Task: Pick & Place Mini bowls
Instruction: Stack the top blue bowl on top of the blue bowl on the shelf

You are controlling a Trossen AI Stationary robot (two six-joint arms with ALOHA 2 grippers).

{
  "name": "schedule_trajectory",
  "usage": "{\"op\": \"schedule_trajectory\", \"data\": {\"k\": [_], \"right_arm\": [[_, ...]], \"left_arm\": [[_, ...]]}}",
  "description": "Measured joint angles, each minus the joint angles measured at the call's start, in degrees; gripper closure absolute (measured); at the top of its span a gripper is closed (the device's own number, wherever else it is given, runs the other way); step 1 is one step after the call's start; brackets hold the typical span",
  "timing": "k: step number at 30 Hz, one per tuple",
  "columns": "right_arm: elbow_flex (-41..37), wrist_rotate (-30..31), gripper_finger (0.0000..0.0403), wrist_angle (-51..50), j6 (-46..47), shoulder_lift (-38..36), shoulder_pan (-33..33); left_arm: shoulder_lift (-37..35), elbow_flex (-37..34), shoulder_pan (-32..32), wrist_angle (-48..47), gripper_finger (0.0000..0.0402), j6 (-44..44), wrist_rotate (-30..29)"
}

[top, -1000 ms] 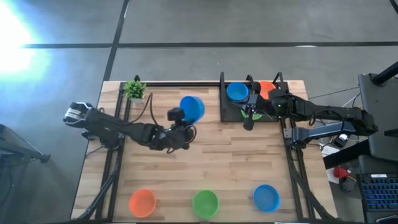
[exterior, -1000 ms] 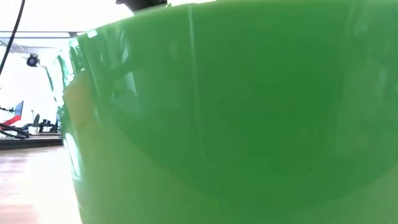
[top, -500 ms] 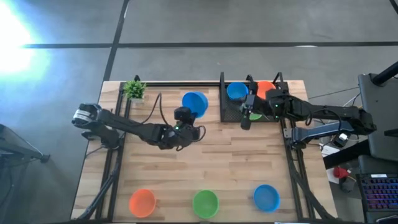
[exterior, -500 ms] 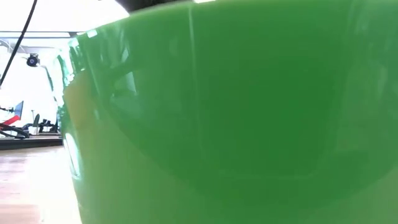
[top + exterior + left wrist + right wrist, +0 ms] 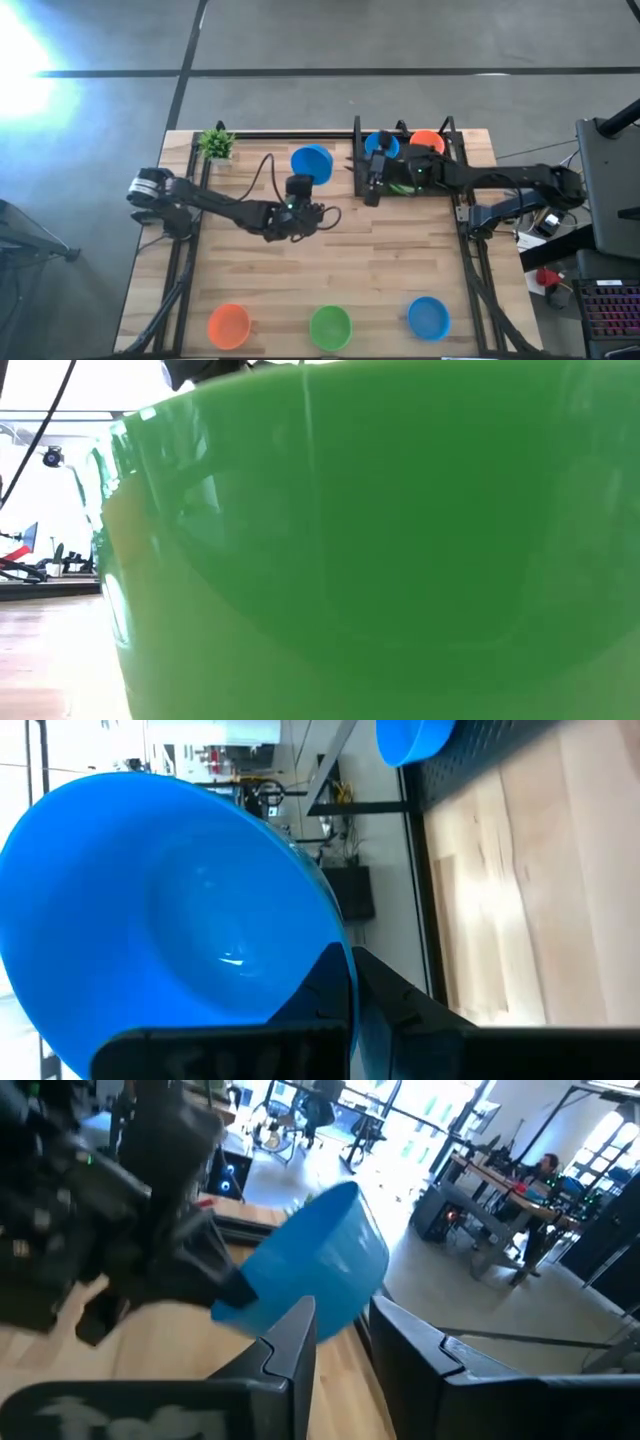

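One blue bowl (image 5: 312, 163) is clamped by its rim in my left claw (image 5: 300, 188), mid-surface toward the far edge. My right claw (image 5: 372, 186) hangs at the black tray (image 5: 357, 170), fingers parted. Left wrist view: fingers (image 5: 335, 982) pinch the bowl's rim.

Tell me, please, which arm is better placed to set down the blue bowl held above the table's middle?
The left: its gripper is shut on that blue bowl, while the right gripper is over by the black rack.
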Motion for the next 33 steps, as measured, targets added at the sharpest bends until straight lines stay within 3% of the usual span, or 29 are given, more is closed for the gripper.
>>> {"op": "schedule_trajectory", "data": {"k": [13, 21, 33], "right_arm": [[7.5, 0.4, 0.0271, -0.2, -0.3, 9.7, 0.0], [12.7, 11.2, 0.0263, -0.6, -2.8, 15.9, 0.0], [16.9, 12.0, 0.0278, -6.3, 2.9, 16.6, 0.0]], "left_arm": [[1.3, 0.2, 1.5, 0.0, 0.0401, 0.5, -0.8], [1.3, 0.4, 1.6, -0.3, 0.0402, 0.6, -1.7], [1.3, 0.3, 1.2, -0.6, 0.0402, 0.9, -5.0]]}}
